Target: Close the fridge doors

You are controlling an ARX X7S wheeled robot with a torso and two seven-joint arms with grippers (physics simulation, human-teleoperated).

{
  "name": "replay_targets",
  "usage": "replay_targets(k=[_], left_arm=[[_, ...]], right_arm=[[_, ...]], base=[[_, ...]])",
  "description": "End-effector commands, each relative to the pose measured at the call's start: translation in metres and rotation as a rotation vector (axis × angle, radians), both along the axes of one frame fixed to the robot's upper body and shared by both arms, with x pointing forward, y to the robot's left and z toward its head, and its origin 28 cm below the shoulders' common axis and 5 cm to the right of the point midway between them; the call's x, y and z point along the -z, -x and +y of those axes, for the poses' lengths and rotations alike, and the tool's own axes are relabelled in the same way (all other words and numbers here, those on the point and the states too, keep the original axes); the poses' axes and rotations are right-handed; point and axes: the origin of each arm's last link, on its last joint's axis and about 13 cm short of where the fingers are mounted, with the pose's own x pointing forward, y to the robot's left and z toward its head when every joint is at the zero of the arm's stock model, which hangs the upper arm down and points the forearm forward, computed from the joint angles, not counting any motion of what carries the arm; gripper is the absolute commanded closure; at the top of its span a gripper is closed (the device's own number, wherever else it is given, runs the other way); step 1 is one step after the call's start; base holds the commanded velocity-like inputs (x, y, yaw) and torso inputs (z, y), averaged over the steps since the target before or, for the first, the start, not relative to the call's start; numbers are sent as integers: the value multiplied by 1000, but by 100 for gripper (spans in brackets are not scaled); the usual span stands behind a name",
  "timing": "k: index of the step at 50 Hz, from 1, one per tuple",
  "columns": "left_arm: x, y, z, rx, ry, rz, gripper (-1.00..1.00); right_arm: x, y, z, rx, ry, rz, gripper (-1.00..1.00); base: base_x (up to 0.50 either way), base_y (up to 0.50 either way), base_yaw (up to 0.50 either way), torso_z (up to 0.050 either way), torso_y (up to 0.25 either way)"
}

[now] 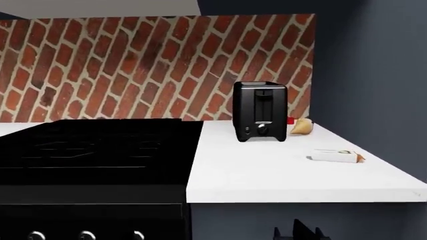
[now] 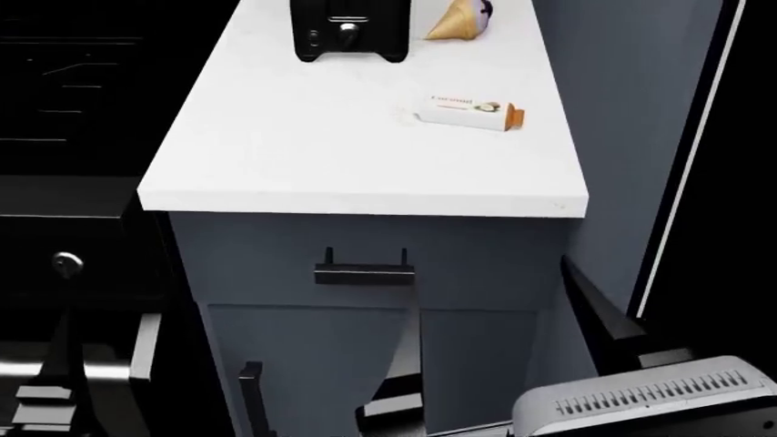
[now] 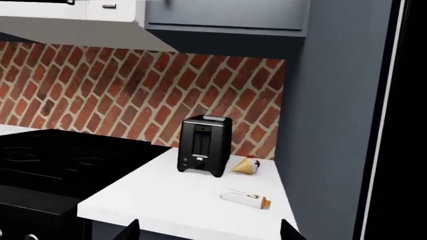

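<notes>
One of the fridge doors [image 2: 701, 137] shows at the far right as a tall black panel with a thin white strip along it, just past a grey-blue side wall. The same fridge door [image 3: 392, 125] runs down the right wrist view; its handle is out of view. My right gripper [image 3: 208, 231] is open, with two dark fingertips [image 3: 131, 231] far apart and nothing between them, level with the counter front and left of the door. My right arm [image 2: 643, 401] sits low right. The left arm [image 2: 55, 373] is a dark shape low left, its fingers lost against the black stove.
A white counter [image 2: 304, 155] carries a black toaster [image 2: 349, 27], an ice-cream cone [image 2: 456, 20] and a small white bar [image 2: 474, 113]. Below is a grey-blue cabinet with a black drawer handle [image 2: 364, 270]. The black stove [image 1: 93, 150] stands left, with a brick wall [image 1: 133, 65] behind.
</notes>
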Motion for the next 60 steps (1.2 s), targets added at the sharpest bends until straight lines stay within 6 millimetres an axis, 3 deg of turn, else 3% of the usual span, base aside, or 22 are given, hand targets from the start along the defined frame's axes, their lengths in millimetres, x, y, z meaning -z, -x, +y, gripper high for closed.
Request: replay_targets(k=[1,10,24,42,53,60], left_arm=[[-4,-3,2,-25,-6,-13,-100],[-2,-3,1,-23,0,-12,-100],[-1,-5,2,-25,2,-14,-100],[-1,-8,4,-28,11,-20,-100],[-3,-9,2,-29,11,-26,-100],[-3,-9,2,-32,10,-29,-100]], right_arm=[[-4,-3,-3,39,17,-32,-100],[-12,-9,-13,134,4,-23,-100],[-48,-27,-70,551,-44,-50,-100],[-75,-45,-111,756,-24,-60,-100],[-101,-79,-127,770,25,-78,-100],[-115,-112,-140,774,31,-73,-100]], base=[[0,0,0,0,0],[0,0,0,0,0],[0,0,0,0,0],[0,0,0,0,1],[0,0,0,1,1],[0,0,0,0,0]])
